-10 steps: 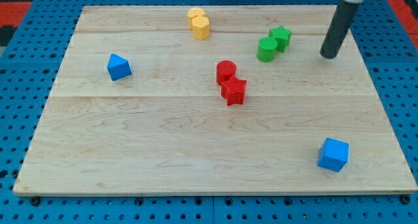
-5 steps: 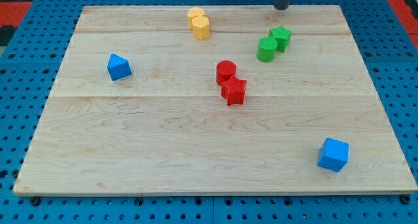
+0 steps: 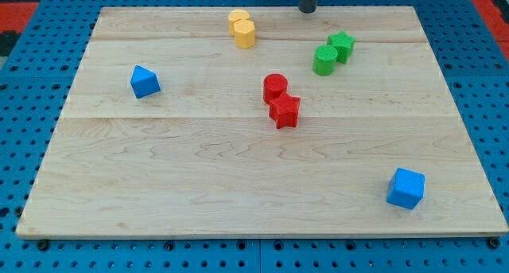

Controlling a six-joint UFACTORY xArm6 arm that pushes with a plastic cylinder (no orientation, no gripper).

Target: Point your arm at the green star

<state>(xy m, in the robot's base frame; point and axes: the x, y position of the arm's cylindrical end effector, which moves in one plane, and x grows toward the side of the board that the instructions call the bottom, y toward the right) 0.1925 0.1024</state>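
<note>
The green star (image 3: 343,45) lies on the wooden board (image 3: 199,161) at the view's upper right, touching a green cylinder (image 3: 324,60) on its lower left. My tip (image 3: 307,9) is at the board's top edge, above and to the left of the green star, apart from it. Only the short lower end of the rod shows.
Two yellow blocks (image 3: 242,28) sit together at the top centre, left of my tip. A red cylinder (image 3: 275,87) touches a red star (image 3: 285,110) mid-board. A blue block (image 3: 144,81) is at the left, a blue cube (image 3: 406,187) at the lower right.
My tip has moved from right of the green star up to the board's top edge, then leftward along it. No block has moved.
</note>
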